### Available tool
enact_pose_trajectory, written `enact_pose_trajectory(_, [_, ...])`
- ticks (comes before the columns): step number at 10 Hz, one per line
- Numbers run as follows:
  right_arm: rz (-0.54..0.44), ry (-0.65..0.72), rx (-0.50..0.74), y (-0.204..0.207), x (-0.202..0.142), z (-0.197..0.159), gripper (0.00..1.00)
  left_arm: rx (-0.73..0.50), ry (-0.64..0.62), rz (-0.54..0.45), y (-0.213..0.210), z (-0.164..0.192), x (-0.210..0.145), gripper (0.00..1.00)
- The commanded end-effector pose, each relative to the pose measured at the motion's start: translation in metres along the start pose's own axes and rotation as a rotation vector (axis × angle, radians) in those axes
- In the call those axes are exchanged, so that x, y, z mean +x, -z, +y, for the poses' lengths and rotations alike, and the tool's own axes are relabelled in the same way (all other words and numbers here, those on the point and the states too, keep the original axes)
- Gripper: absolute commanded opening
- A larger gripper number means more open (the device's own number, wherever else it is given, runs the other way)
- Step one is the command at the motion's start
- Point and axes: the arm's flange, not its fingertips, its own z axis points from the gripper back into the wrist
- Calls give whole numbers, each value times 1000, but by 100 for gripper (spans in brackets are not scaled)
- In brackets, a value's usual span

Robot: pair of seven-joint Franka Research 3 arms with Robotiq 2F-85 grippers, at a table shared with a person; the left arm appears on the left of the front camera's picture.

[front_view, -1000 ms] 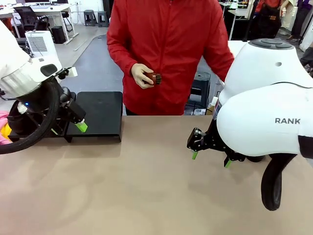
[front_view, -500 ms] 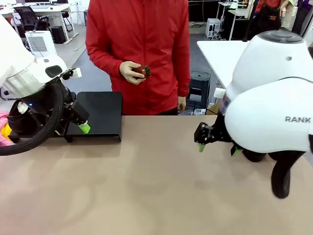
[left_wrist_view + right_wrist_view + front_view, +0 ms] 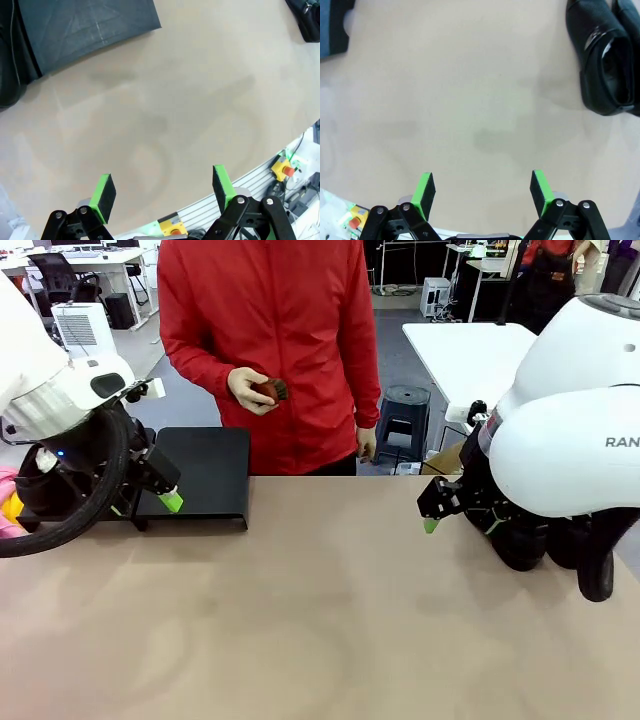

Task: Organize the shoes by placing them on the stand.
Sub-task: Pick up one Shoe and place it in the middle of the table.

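Two glossy black shoes lie at the table's right, mostly covered by my right arm. In the right wrist view a shoe with a pale insole lies at the upper right, and a second shoe is cut by the edge. My right gripper hangs open just left of them, holding nothing. The matte-black stand sits bare at the far left. Beside its front left, my left gripper is open and holds nothing.
A person in a red jacket stands across the table, holding a small brown brush in one hand. The tan tabletop stretches bare between the arms. A white table and a stool stand behind.
My right arm has swung right and a little farther back, its gripper still open. The person has stepped left with the brush. My left arm has not moved.
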Motion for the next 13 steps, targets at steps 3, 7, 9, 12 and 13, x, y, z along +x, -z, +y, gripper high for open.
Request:
enact_pose_trajectory(3, [-1, 8, -7, -2, -2, 3, 100, -19, 7, -1, -1, 1, -3, 100])
enact_pose_trajectory(7, [87, -204, -69, 50, 60, -39, 100, -19, 7, -1, -1, 1, -3, 100])
enact_pose_trajectory(9, [79, -240, -63, 61, 73, -67, 100, -19, 7, -1, -1, 1, -3, 100])
enact_pose_trajectory(12, [80, -251, -95, 67, 90, -106, 100, -19, 7, -1, -1, 1, -3, 100])
enact_pose_trajectory(13, [70, -216, -109, 62, 96, -125, 100, -19, 7, -1, -1, 1, -3, 100])
